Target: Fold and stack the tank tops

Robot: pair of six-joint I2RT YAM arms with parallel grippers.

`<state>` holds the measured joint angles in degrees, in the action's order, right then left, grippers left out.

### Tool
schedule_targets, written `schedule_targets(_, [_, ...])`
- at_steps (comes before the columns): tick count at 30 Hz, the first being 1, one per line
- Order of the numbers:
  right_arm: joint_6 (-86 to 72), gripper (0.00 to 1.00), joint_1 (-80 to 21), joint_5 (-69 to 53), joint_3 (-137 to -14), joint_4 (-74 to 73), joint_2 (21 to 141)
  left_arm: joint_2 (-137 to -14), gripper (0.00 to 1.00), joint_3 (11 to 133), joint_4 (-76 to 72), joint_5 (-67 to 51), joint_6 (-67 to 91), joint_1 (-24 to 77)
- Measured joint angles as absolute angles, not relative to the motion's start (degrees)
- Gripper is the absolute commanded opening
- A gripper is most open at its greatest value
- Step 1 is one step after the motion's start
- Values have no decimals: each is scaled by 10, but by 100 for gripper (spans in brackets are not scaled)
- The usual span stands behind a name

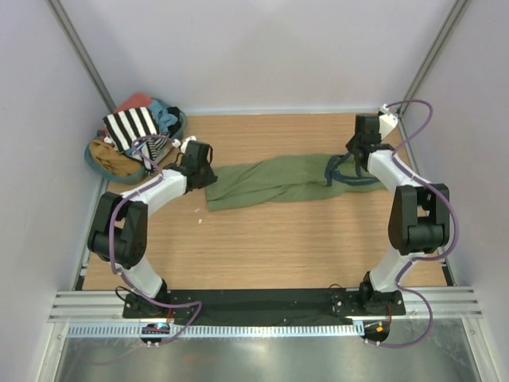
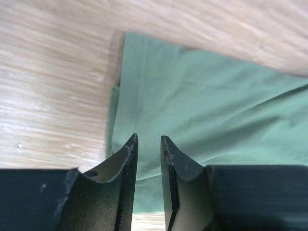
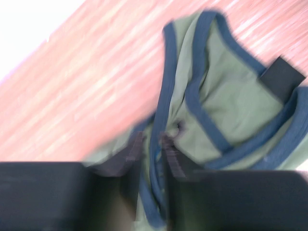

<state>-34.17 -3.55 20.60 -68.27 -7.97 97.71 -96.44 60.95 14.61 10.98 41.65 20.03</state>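
the olive green tank top (image 1: 270, 181) lay drawn out lengthwise across the middle of the wooden table (image 1: 278, 255) with one arm at each end, an arrangement that appeared meant to pull the cloth long and flat ahead of a fold. at the hem end the left gripper (image 2: 148, 139) hovered just above the fabric, its jaws a narrow gap apart with nothing visibly pinched between them. at the other end the right gripper (image 3: 151, 138) sat over the bunched navy-trimmed straps (image 3: 204, 113). a strap ran down between its slightly parted jaws, but the blurred view did not show whether they gripped it. the garment looked twisted and creased rather than squared, so folding had likely not begun. the striped tank top (image 1: 131, 127) waited on a heap of other clothes (image 1: 163, 118) in the table's far left corner, apart from the olive one.
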Motion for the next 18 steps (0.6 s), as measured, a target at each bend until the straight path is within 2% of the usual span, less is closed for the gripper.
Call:
schedule_targets(2, [-346,2,-22,212,-714,-82,999,-962,27,618,147,111,416,200])
schedule_targets(4, [-367,5,-11,231,-743,-95,1027,-961,27,623,146,112,416,200])
schedule_targets(5, [-378,10,-4,234,-756,-102,1043,-961,27,623,147,113,416,201])
schedule_targets(7, [-392,11,13,213,-780,-110,1074,-961,27,623,149,115,415,202])
schedule_targets(8, [-398,17,23,201,-793,-113,1093,-961,27,623,149,116,415,203])
schedule_targets(10, [-408,22,40,182,-828,-127,1136,-961,27,623,149,117,415,204])
schedule_targets(11, [-409,30,47,179,-848,-135,1157,-961,27,623,149,118,415,206])
schedule_targets(16, [-408,40,57,178,-950,-175,1244,-961,27,623,148,121,414,214])
schedule_targets(18, [-406,48,54,179,-976,-190,1265,-961,27,623,148,121,412,218])
